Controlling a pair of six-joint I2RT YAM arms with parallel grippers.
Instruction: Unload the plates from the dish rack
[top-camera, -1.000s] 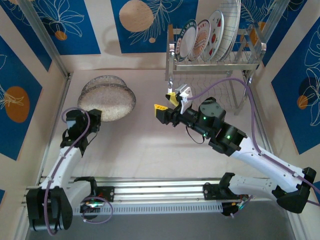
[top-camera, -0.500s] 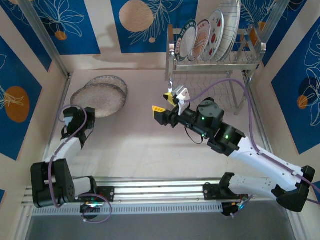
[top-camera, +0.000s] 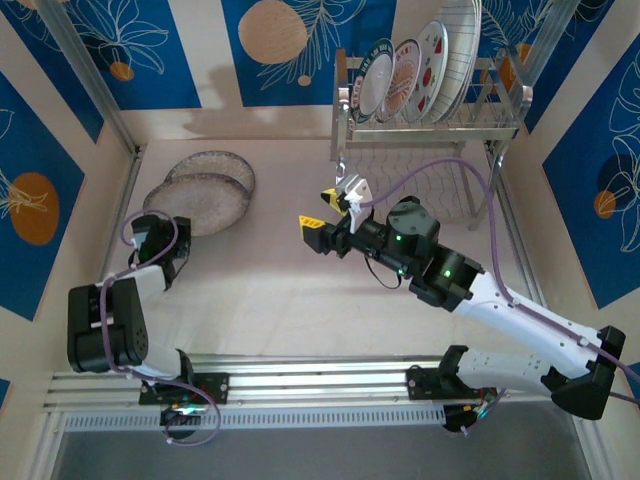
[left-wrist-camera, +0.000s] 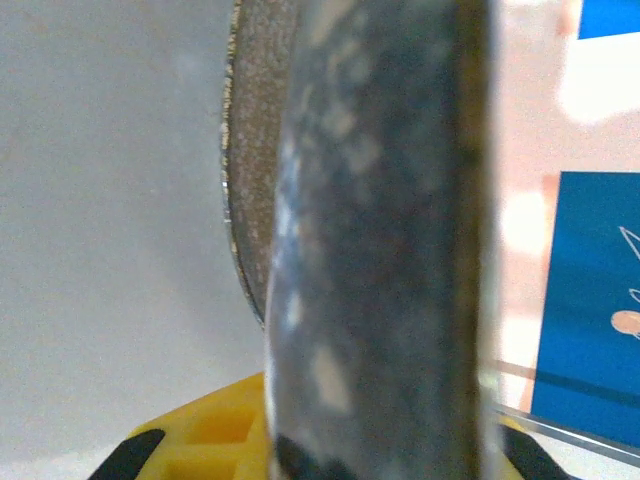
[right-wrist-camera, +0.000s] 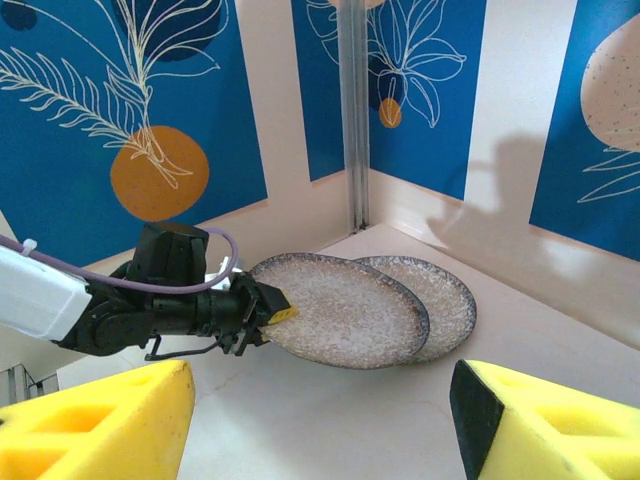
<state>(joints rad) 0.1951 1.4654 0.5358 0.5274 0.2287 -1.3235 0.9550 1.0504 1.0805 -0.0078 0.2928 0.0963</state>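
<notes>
1. Top external view: the left gripper (top-camera: 178, 228) is seen clamped on the near-left rim of a speckled plate (top-camera: 200, 200), which is laid overlapping a second speckled plate (top-camera: 222, 166) at the far left of the table (top-camera: 260, 290).
2. In the right wrist view the gripped edge appears raised off the table; if let go from there, the speckled plate could drop, slide or be chipped against the one beneath.
3. The right gripper (top-camera: 330, 208) is held wide apart and empty, mid-table.
4. Several plates (top-camera: 405, 75) stand upright in the dish rack (top-camera: 430, 115), far right; neighbours could be knocked by a careless reach.

Speckled grey plates (top-camera: 197, 203), yellow fingers (right-wrist-camera: 95, 420)
</notes>
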